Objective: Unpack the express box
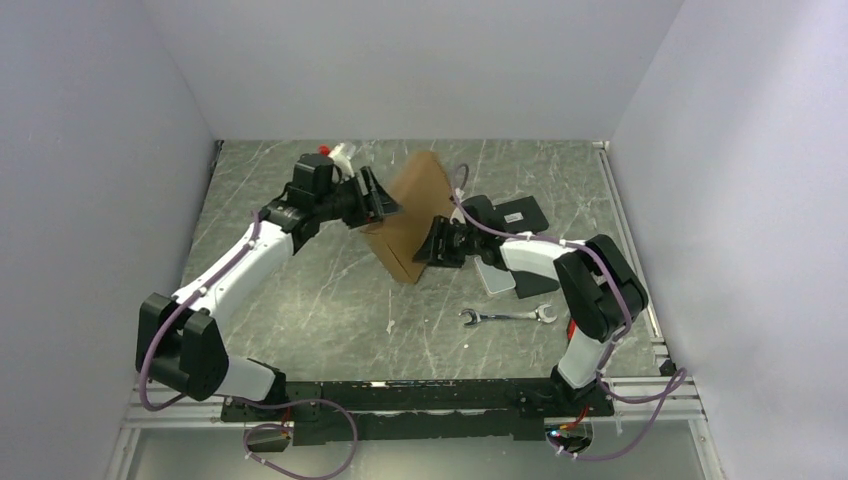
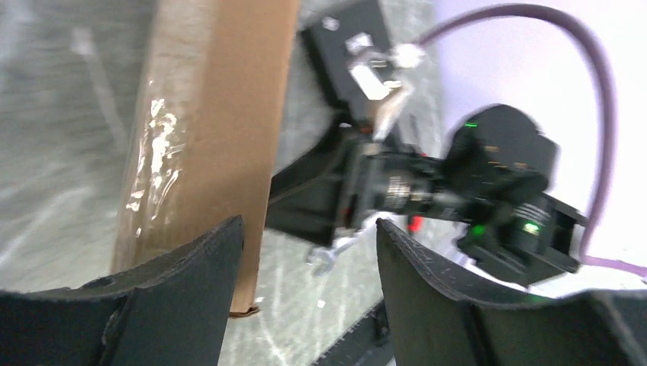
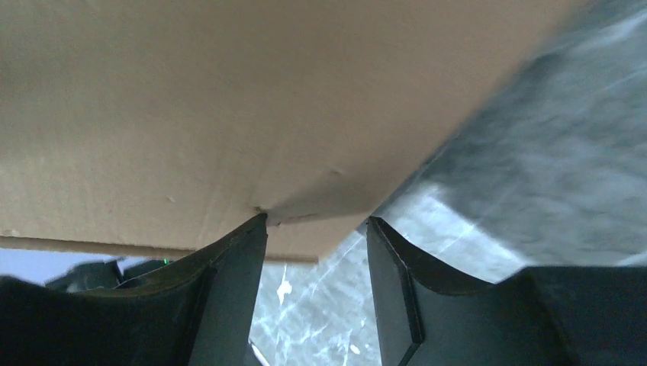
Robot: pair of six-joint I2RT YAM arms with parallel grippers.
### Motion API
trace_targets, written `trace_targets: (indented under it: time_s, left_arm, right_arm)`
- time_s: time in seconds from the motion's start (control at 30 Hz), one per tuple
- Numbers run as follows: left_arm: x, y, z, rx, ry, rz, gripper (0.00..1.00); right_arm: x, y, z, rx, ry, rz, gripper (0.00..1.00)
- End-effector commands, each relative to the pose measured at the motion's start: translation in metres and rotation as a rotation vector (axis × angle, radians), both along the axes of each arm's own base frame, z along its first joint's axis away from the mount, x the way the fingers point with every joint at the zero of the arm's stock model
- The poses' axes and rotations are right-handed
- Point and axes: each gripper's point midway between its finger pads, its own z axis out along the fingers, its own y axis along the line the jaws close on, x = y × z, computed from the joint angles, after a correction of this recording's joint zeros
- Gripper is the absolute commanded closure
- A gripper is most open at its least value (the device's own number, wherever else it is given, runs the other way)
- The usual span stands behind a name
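The express box point(image 1: 415, 212) is a brown cardboard carton tilted up on edge at the table's middle. My left gripper point(image 1: 380, 205) is open at its left side. In the left wrist view the box point(image 2: 214, 114), with shiny clear tape, stands behind the left finger point(image 2: 198, 282); nothing lies between the jaws point(image 2: 307, 225). My right gripper point(image 1: 435, 245) is open at the box's lower right. In the right wrist view the box's underside point(image 3: 229, 99) fills the top, and its corner hangs just over the open gripper point(image 3: 317, 221), touching the left fingertip point(image 3: 255, 229).
A black flat box point(image 1: 520, 213) lies right of the carton, with a pale flat item point(image 1: 497, 277) under the right arm. A silver wrench point(image 1: 508, 317) lies nearer the bases; it also shows in the left wrist view point(image 2: 328, 255). A red-and-white item point(image 1: 338, 152) shows at my left wrist.
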Motion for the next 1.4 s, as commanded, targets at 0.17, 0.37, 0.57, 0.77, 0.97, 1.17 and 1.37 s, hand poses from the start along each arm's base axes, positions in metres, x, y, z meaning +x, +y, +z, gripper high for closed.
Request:
trace_targets:
  time_s: [0.17, 0.37, 0.57, 0.77, 0.97, 1.17, 1.37]
  left_arm:
    - [-0.044, -0.073, 0.004, -0.162, 0.111, -0.274, 0.31]
    - [-0.05, -0.083, 0.013, -0.16, 0.097, -0.325, 0.26]
    - [-0.049, -0.073, 0.056, -0.099, -0.038, -0.354, 0.15]
    - [-0.037, -0.046, 0.097, -0.062, -0.141, -0.349, 0.11]
    - [-0.004, 0.015, 0.107, -0.108, -0.139, -0.236, 0.07]
    - [0.012, 0.017, 0.091, -0.253, -0.056, -0.265, 0.09]
    - [0.022, 0.001, 0.072, -0.403, -0.01, -0.324, 0.09]
  right_arm:
    - [-0.032, 0.015, 0.033, 0.088, -0.048, 0.09, 0.41]
    - [-0.037, -0.014, 0.024, 0.029, -0.045, 0.036, 0.38]
    - [-0.038, -0.042, 0.018, -0.072, -0.082, -0.004, 0.27]
    - [-0.03, -0.054, 0.027, -0.142, -0.129, -0.01, 0.01]
    - [-0.011, -0.066, 0.062, -0.126, -0.187, -0.12, 0.0]
    - [0.009, -0.073, 0.11, 0.117, -0.199, -0.16, 0.0]
    - [0.03, -0.062, 0.132, 0.172, -0.216, -0.108, 0.0]
